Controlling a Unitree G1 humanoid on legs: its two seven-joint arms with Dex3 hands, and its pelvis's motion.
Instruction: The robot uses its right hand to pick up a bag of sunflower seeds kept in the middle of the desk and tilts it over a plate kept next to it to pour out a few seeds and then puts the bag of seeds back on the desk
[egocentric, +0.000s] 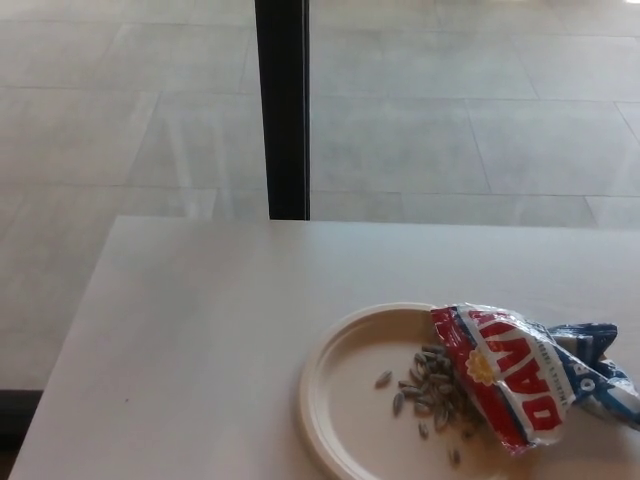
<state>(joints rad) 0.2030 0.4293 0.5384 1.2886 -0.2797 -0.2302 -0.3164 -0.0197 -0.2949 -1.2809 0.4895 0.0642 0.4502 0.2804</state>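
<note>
A red, white and blue bag of sunflower seeds (520, 375) lies on its side at the lower right, its open red end resting over the right part of a cream plate (335, 375). A small heap of seeds (430, 390) sits on the plate right at the bag's mouth, with a few loose ones scattered to the left and below. The bag's crumpled blue end (600, 375) reaches toward the right picture edge. Neither of my hands shows in the head view.
The pale desk (200, 340) spreads out to the left of the plate, its left edge running diagonally down. Behind the desk stands a black vertical post (281, 110) against a tiled floor.
</note>
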